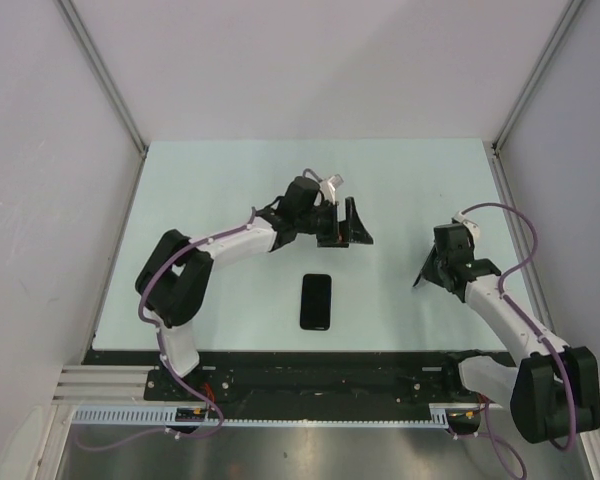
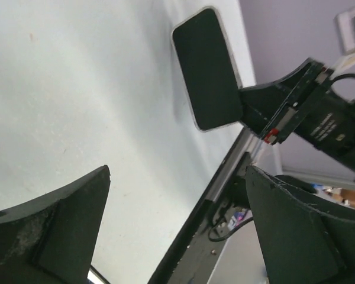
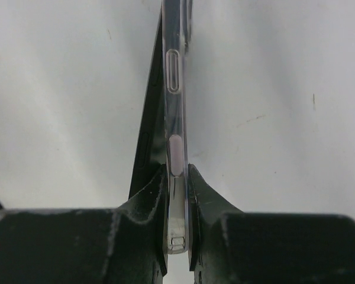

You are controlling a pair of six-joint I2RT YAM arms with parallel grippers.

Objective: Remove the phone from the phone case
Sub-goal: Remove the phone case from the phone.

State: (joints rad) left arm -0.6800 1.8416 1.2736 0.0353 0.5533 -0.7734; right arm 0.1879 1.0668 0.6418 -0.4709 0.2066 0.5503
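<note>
The black phone (image 1: 316, 300) lies flat and bare on the pale table in the near middle. What my right gripper holds shows in the left wrist view (image 2: 206, 68), with a thin light rim. My right gripper (image 1: 427, 272) is shut on the clear phone case (image 3: 174, 89) and holds it on edge at the right of the table, apart from the phone. In the top view the case (image 1: 421, 275) is only a thin dark sliver. My left gripper (image 1: 345, 235) is open and empty, beyond the phone towards the back; its wide-apart jaws (image 2: 177, 171) hold nothing.
A black mounting rail (image 1: 310, 375) runs along the table's near edge, with both arm bases on it. Grey enclosure walls (image 1: 40, 200) stand to the left, right and back. The table edge and rail (image 2: 225, 177) cross the left wrist view diagonally.
</note>
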